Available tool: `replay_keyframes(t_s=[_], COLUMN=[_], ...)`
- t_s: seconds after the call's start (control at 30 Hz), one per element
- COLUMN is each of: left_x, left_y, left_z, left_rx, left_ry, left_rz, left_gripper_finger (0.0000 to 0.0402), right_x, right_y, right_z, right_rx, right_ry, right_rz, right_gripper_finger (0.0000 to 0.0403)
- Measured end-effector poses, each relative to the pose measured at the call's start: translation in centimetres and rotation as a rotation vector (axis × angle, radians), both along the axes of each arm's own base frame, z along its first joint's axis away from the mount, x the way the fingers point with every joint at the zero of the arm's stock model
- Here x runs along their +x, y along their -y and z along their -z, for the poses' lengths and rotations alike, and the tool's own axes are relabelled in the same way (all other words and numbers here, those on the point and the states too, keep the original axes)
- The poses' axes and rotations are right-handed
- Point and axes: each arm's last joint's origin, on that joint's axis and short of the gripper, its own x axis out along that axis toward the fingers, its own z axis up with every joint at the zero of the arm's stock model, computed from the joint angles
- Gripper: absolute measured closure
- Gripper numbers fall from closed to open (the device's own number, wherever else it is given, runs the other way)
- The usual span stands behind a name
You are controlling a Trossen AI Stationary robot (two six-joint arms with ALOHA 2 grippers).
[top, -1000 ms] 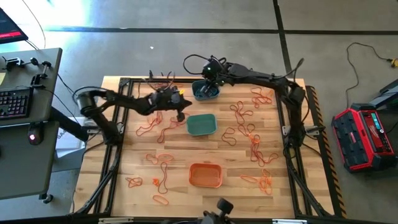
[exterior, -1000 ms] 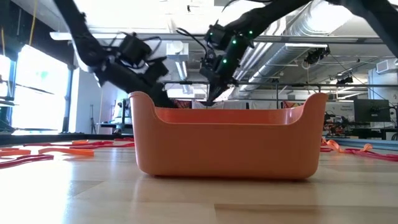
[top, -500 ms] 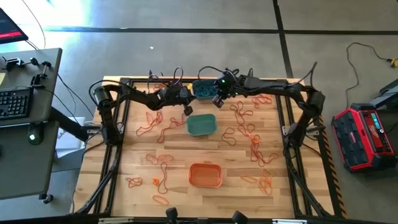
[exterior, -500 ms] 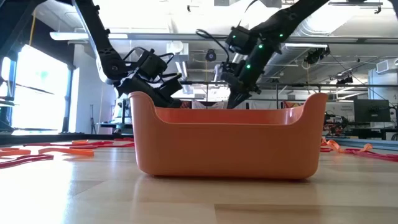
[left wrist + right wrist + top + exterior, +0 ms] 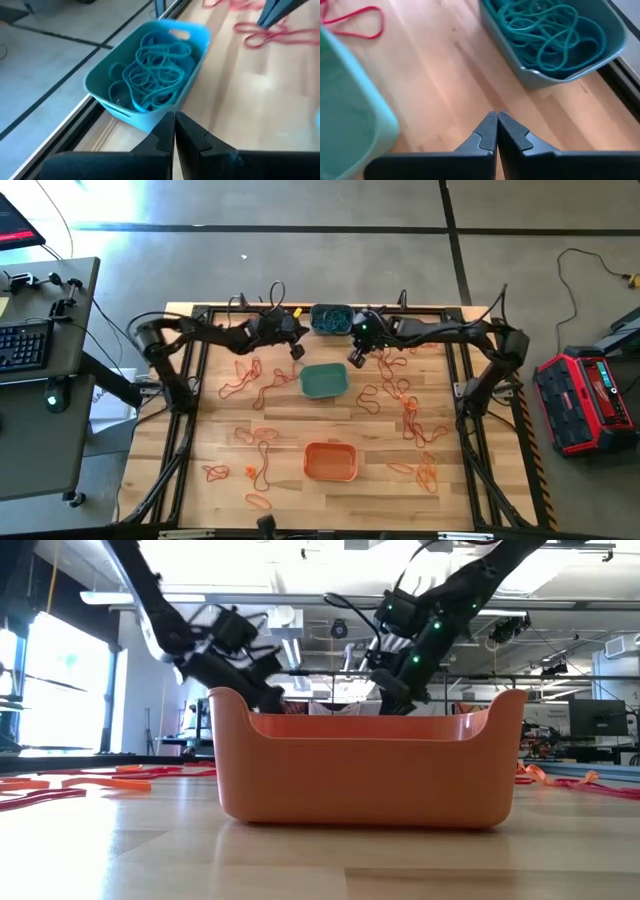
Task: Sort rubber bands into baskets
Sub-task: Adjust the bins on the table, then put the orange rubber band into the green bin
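Note:
The grey-blue basket point(image 5: 330, 318) stands at the table's far edge and holds several blue-teal rubber bands point(image 5: 152, 70). The teal-green basket point(image 5: 324, 380) stands nearer, and the orange basket point(image 5: 331, 461) nearer still. Orange and red rubber bands point(image 5: 262, 385) lie loose on the table on both sides. My left gripper point(image 5: 296, 350) is shut and empty, just left of the gap between the grey-blue and teal-green baskets. My right gripper point(image 5: 356, 358) is shut and empty, just right of that gap. In the low view the orange basket point(image 5: 365, 765) hides both fingertips.
Loose bands cluster at the right point(image 5: 408, 405) and near left point(image 5: 258, 470). A red band point(image 5: 355, 25) lies by the teal-green basket's wall point(image 5: 350, 115). A black frame point(image 5: 190, 380) runs along the table's sides. Bare wood lies between the baskets.
My right gripper has come away from above the grey-blue basket, toward the table's near edge and a little right, to beside the teal-green basket. My left gripper has drawn a little toward the far edge.

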Motion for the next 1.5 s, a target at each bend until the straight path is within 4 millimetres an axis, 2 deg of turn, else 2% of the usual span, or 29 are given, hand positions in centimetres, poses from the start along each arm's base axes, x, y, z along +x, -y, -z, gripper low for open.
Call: replay_keyframes(t_s=[0.13,0.23,0.4,0.5,0.6,0.83,1.0,1.23,1.37,1.5], left_x=[-1.6,-2.7,-4.0,-4.2,-3.8,-2.6,-2.3,-2.5,-3.2,-3.9], left_y=[3.0,6.0,10.3,12.2,13.2,12.6,12.1,11.4,10.7,9.5], left_z=[-1.8,-2.4,-0.8,0.3,1.0,1.6,1.8,1.8,0.7,-1.8], left_rx=[-0.011,-0.032,-0.107,-0.128,-0.09,-0.036,-0.031,-0.006,0.009,0.019], left_ry=[0.069,0.095,-0.027,-0.101,-0.145,-0.165,-0.131,-0.148,-0.18,-0.199], left_rz=[0.115,0.244,0.376,0.423,0.394,0.25,0.236,0.213,0.182,0.144], left_gripper_finger=[0.0398,0.0398,0.0398,0.0398,0.0398,0.0398,0.0398,0.0398,0.0398,0.0398], right_x=[0.0,0.7,2.1,2.4,2.5,2.2,2.1,1.9,1.2,0.5], right_y=[-2.1,-4.0,-6.5,-6.8,-6.6,-6.5,-6.8,-7.0,-7.5,-7.9], right_z=[-0.1,-0.1,0.4,0.6,0.7,0.9,1.0,-0.1,-1.8,-3.6], right_rx=[0.02,0.071,0.059,0.013,0.002,0.026,0.03,0.0,-0.095,-0.162], right_ry=[0.018,0.06,0.082,0.062,0.047,0.012,-0.002,0.015,0.02,0.052], right_rz=[-0.072,-0.174,-0.254,-0.228,-0.193,-0.163,-0.172,-0.191,-0.167,-0.169], right_gripper_finger=[0.0403,0.0403,0.0403,0.0403,0.0403,0.0403,0.0403,0.0403,0.0403,0.0403])
